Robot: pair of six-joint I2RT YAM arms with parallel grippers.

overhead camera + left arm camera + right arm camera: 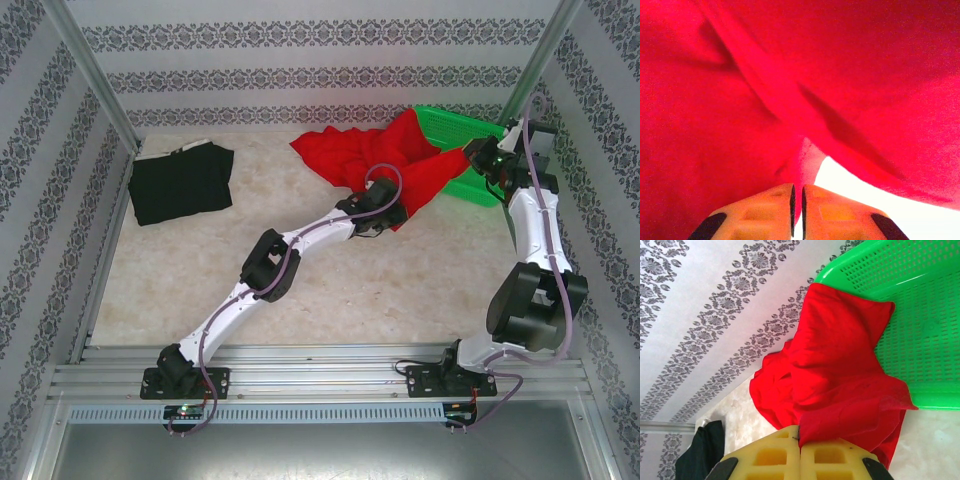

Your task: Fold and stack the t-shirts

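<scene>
Red cloth runs down into the thin slit between the left gripper's (797, 189) orange-lit fingers (765, 212). They are almost together but not yet closed on the red t-shirt (740, 100), whose creased folds hang just in front of the wrist camera. The right gripper's (800, 434) yellow fingers (770, 457) are closed flat against each other, with an edge of the same shirt (835, 355) nipped at their tips. From above, the left arm reaches diagonally from its base at the near left across the table (330, 300), elbow low, with its wrist at the near edge of the bunched red t-shirt (385, 155). The right arm rises from its base, folds at a raised elbow and runs away along the right side. Its wrist turns left, bringing the right gripper (478, 156) over the green basket (470, 125). A band of red cloth stretches between the two grippers. The rest of the shirt lies heaped at the far right of the table, partly draped over the basket's rim (925, 315). The black t-shirt (182, 185) lies folded at the far left, well apart.
</scene>
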